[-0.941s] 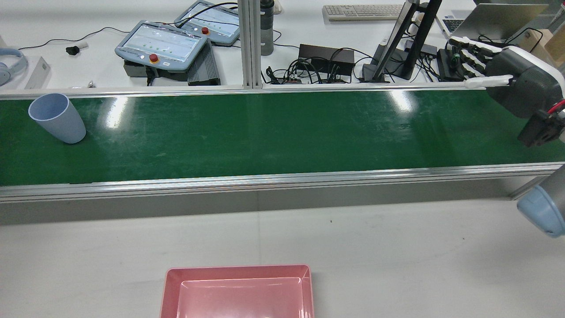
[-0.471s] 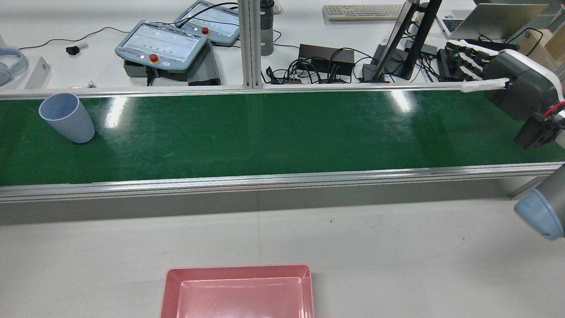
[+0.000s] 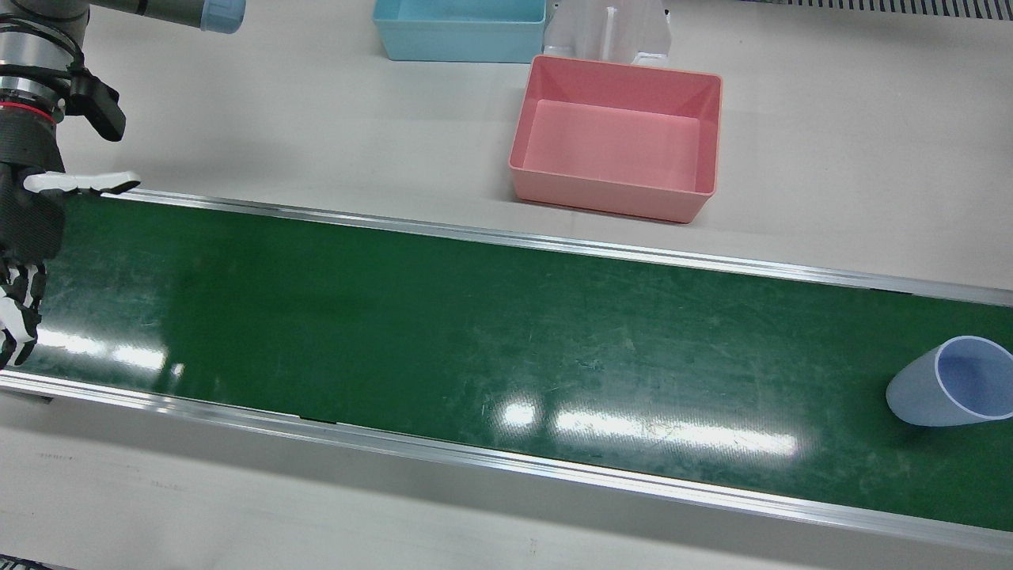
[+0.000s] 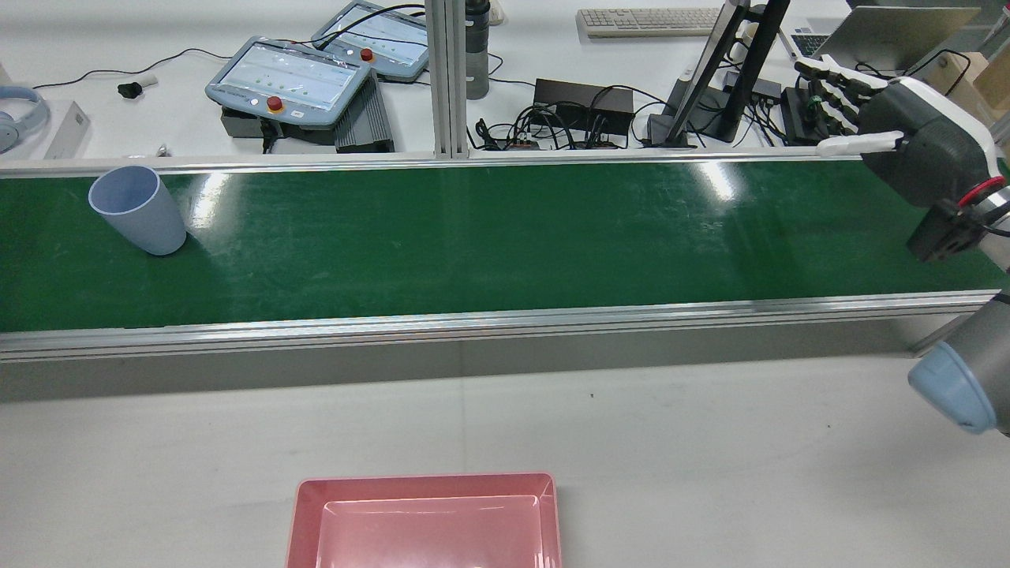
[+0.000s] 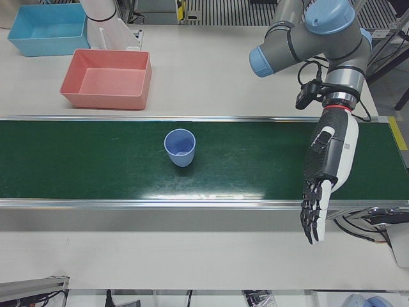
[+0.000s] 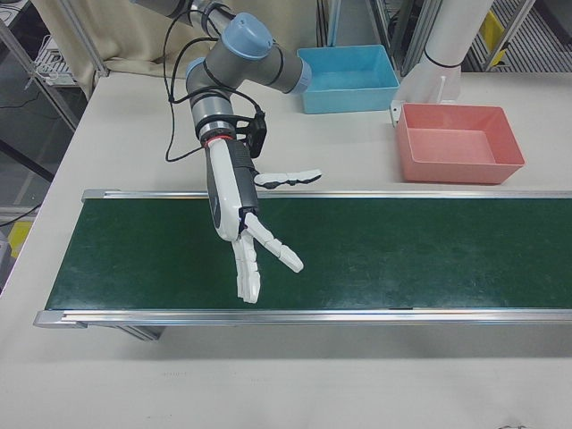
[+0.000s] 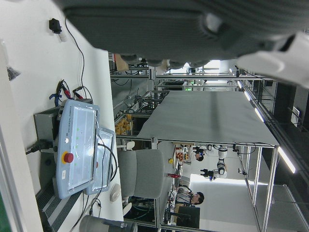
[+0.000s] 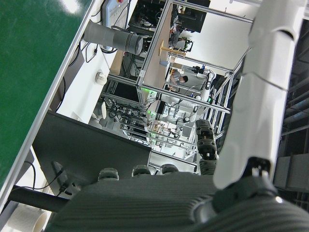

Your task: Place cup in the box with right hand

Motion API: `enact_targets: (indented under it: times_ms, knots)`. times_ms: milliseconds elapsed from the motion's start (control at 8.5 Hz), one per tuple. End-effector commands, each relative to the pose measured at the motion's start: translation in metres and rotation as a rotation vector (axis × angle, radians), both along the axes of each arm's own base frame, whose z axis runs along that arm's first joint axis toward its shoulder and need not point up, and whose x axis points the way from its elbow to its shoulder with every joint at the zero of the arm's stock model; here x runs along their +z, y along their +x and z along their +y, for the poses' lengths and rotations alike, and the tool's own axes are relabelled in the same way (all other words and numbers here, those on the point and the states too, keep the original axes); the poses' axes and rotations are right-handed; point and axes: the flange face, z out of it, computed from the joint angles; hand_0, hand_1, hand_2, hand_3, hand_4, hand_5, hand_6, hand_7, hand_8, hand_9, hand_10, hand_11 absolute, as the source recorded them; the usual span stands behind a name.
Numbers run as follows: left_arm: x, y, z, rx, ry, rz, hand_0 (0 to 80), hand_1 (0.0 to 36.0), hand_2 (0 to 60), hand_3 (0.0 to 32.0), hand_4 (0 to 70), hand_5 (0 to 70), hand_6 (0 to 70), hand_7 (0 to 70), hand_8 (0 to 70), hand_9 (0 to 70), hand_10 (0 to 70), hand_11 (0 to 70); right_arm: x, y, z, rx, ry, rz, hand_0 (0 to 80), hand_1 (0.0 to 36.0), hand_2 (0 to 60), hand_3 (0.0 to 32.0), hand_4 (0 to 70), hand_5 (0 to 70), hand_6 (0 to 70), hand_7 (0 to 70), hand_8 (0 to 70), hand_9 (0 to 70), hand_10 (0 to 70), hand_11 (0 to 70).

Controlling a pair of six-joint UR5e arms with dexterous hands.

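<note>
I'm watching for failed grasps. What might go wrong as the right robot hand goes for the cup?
The cup stands upright and free on the green belt; a sideways bump from the open right robot hand could topple it. It also sits far along the belt from that hand, nearer the open left robot hand, so reach may be strained.

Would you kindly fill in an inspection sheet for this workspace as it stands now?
Surface: green belt scuffed, with glare patches; nothing spilled seen.
Job's things: blue cup upright on the belt, apart from both hands; pink box empty, on the table.
Clutter: blue box near the pink box; teach pendants and keyboard beyond the belt.
Hands: right hand open above the belt; left hand open, holding nothing.
Cables: tangle on the far desk, off the belt.
Surroundings: aluminium post behind the belt.
</note>
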Motion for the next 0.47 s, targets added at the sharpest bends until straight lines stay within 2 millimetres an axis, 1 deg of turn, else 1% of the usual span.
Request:
enact_targets:
  times_ms: [0, 118, 235, 353]
  knots:
    - [-0.001, 0.0, 0.0, 0.001, 0.0, -0.001, 0.0, 0.0, 0.0, 0.0, 0.0, 0.0, 0.0, 0.0, 0.0, 0.0, 0.0, 0.0, -0.009, 0.001, -0.001, 0.052, 0.058, 0.16, 56.6, 19.7, 0.5, 0.0, 0.0, 6.6, 0.7, 0.0, 0.0, 0.6, 0.0, 0.0]
    - [-0.001, -0.001, 0.0, -0.001, 0.002, 0.0, 0.0, 0.0, 0.0, 0.0, 0.0, 0.0, 0.0, 0.0, 0.0, 0.0, 0.0, 0.0, -0.007, -0.001, -0.002, 0.059, 0.052, 0.161, 58.2, 18.7, 0.0, 0.0, 0.0, 6.6, 0.4, 0.0, 0.0, 0.0, 0.0, 0.0]
    - [-0.001, -0.001, 0.0, -0.001, 0.002, 0.0, 0.0, 0.0, 0.0, 0.0, 0.0, 0.0, 0.0, 0.0, 0.0, 0.0, 0.0, 0.0, -0.005, -0.004, -0.006, 0.062, 0.062, 0.151, 57.7, 20.1, 0.0, 0.0, 0.0, 6.7, 0.2, 0.0, 0.0, 0.0, 0.0, 0.0]
    - [-0.001, 0.0, 0.0, 0.001, 0.001, 0.001, 0.0, 0.0, 0.0, 0.0, 0.0, 0.0, 0.0, 0.0, 0.0, 0.0, 0.0, 0.0, 0.011, -0.011, -0.016, 0.074, 0.067, 0.105, 57.9, 18.8, 0.0, 0.0, 0.0, 6.7, 0.1, 0.0, 0.0, 0.0, 0.0, 0.0]
